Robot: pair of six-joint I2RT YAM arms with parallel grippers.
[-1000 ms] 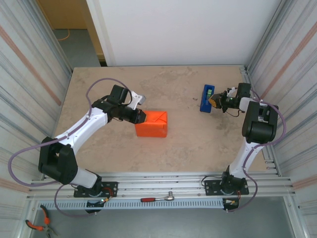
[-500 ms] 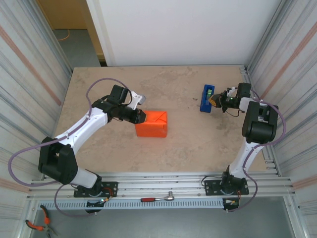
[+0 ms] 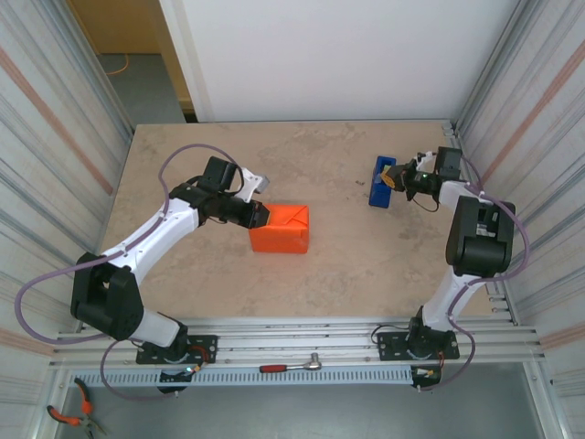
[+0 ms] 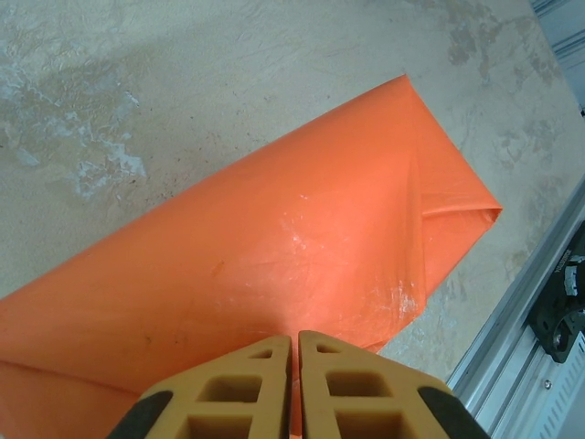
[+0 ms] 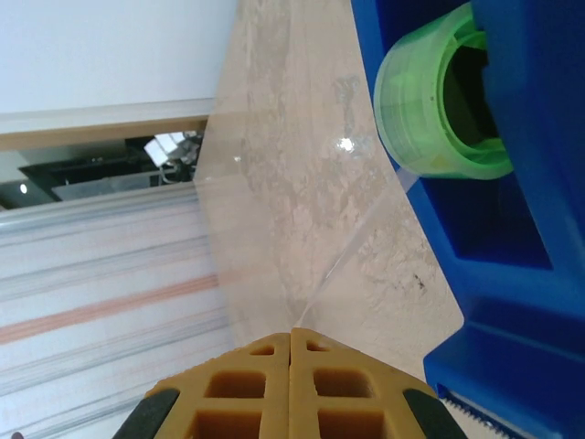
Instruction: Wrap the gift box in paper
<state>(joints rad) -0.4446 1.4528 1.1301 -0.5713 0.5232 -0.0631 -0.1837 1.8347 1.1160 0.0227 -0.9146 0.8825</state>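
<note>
1. The beige table (image 3: 201, 274) carries everything.
2. The orange paper (image 3: 281, 229) is folded into a low, box-shaped parcel. It lies left of the table's centre, well apart from the right arm's end.
3. In the left wrist view the paper (image 4: 274, 247) slopes away from the fingertips, with a creased corner fold at its far right end.
4. The blue tape dispenser (image 3: 379, 183) stands near the right edge of the table, far from the parcel.
5. The left pincer (image 3: 262, 216) meets the parcel's left end. Its fingers (image 4: 238, 393) are slightly open, and a sliver of orange shows in the gap between them.
6. The right pincer (image 3: 394, 180) is above the dispenser (image 5: 512, 256).
7. A green tape roll (image 5: 430, 110) sits in the dispenser's cradle.
8. A clear tape strip (image 5: 274, 219) runs from the roll to the right pincer (image 5: 291, 366), whose fingers are closed flush on the strip's end.
</note>
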